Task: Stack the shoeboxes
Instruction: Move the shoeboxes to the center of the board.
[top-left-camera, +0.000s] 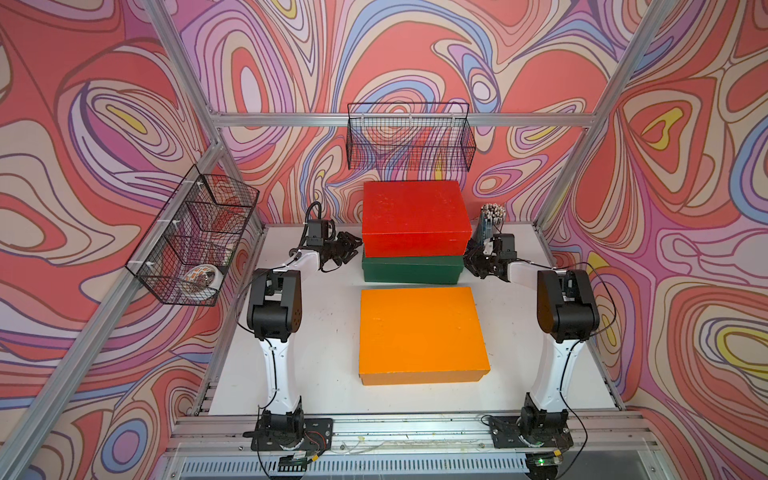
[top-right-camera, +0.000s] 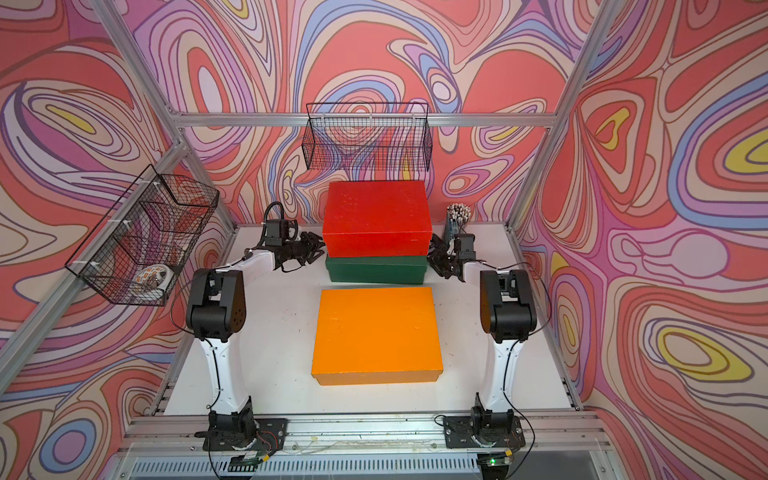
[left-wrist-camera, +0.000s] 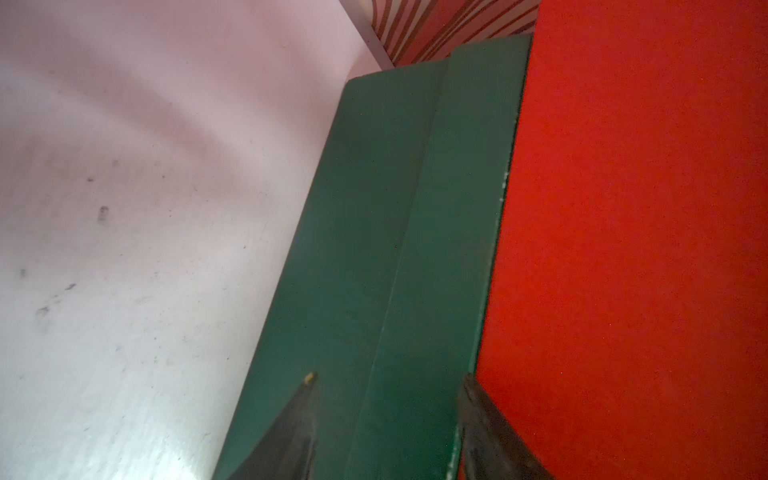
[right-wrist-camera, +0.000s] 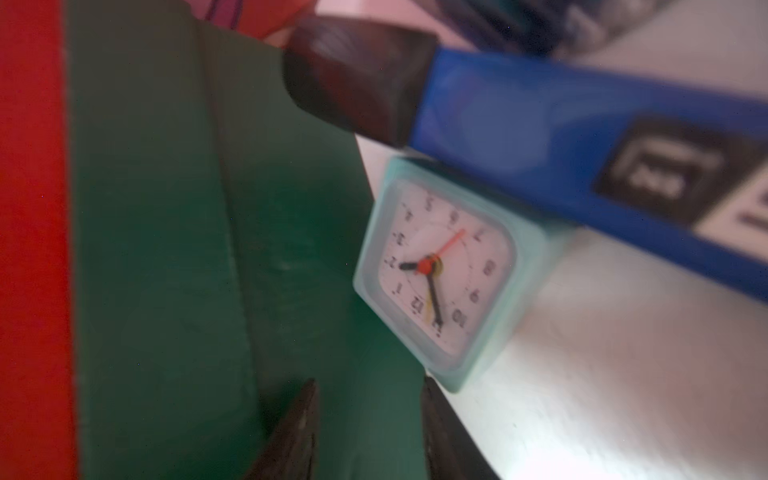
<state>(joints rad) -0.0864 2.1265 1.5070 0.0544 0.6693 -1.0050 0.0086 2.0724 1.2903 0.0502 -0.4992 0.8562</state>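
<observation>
Three shoeboxes: red shoebox (top-left-camera: 415, 216) stacked on green shoebox (top-left-camera: 411, 269) at the worktop (top-left-camera: 328, 332) rear; orange shoebox (top-left-camera: 422, 332) alone in front, bare worktop either side. Left gripper (top-left-camera: 351, 245) parted at the stack's left edge, grasping nothing; right gripper (top-left-camera: 471, 259) partly closed at its right edge.

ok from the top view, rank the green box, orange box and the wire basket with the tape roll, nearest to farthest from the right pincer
1. green box: right beside the right pincer, under the red box.
2. orange box: nearer the arm bases, alone on the table.
3. wire basket with the tape roll: across the cell, on the left frame rail.
</observation>
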